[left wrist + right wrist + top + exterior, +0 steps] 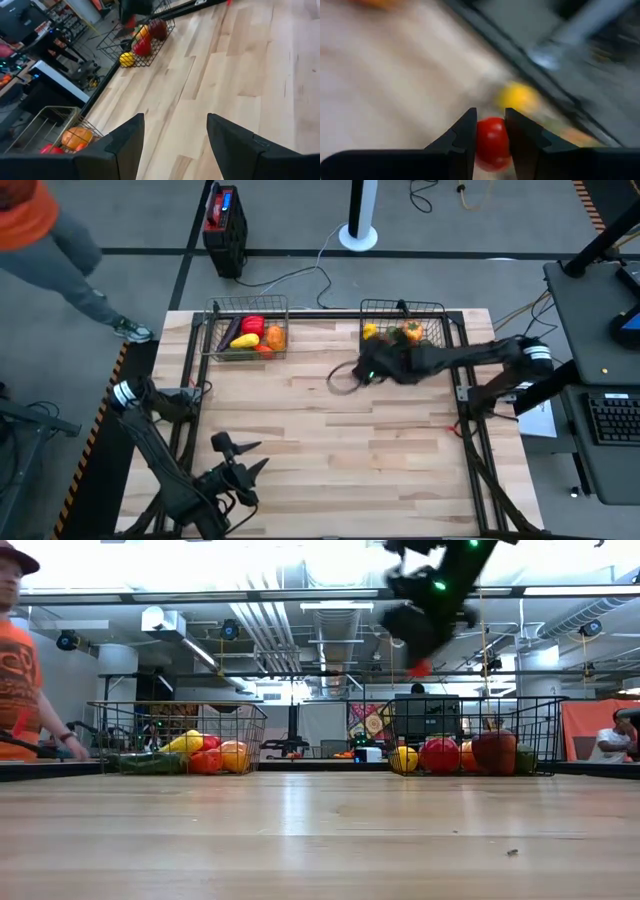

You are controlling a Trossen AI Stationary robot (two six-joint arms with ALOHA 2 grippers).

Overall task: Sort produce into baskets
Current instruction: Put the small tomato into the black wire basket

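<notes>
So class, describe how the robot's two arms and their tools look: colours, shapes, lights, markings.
Both arms are dark and jointed, with pale bands near their bases. The left tool and right tool each have two flat, tapered black fingers. A green light glows on the right arm's wrist.

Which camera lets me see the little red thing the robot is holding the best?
The right wrist view: the red piece sits big between the right gripper fingers. The low view shows only a small red bit; the high and left wrist views don't show it.
</notes>
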